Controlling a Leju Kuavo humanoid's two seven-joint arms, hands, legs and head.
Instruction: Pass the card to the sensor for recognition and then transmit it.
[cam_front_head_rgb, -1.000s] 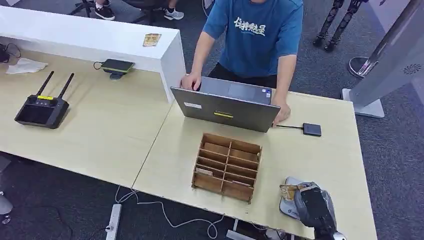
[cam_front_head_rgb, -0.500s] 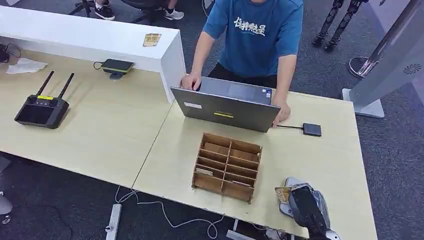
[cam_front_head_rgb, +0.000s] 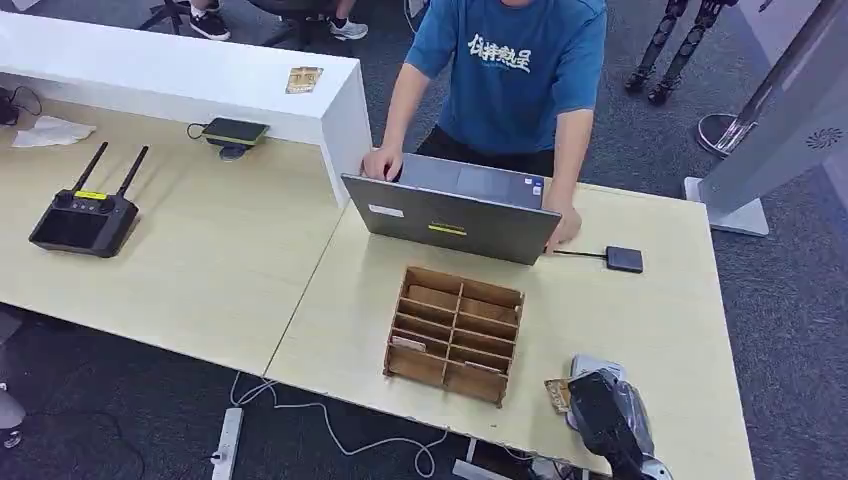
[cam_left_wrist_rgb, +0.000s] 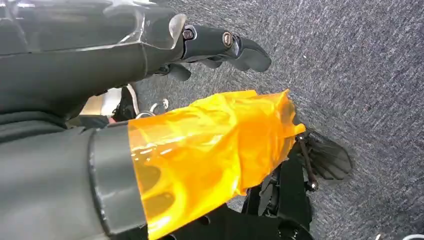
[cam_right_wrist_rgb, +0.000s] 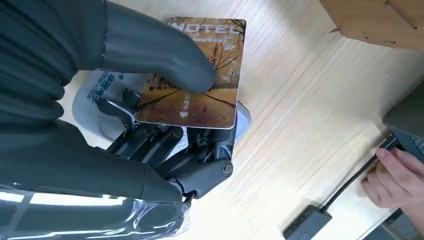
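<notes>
The right hand (cam_front_head_rgb: 603, 420) pinching the card (cam_front_head_rgb: 556, 394) is still over the sensor (cam_front_head_rgb: 590, 364).

Autumn-printed hotel card (cam_right_wrist_rgb: 200, 75) lies flat above grey sensor (cam_right_wrist_rgb: 100, 95).

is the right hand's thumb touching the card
Touching. The right wrist view shows the right hand pressing its thumb onto the card, with darker fingers under it.
</notes>
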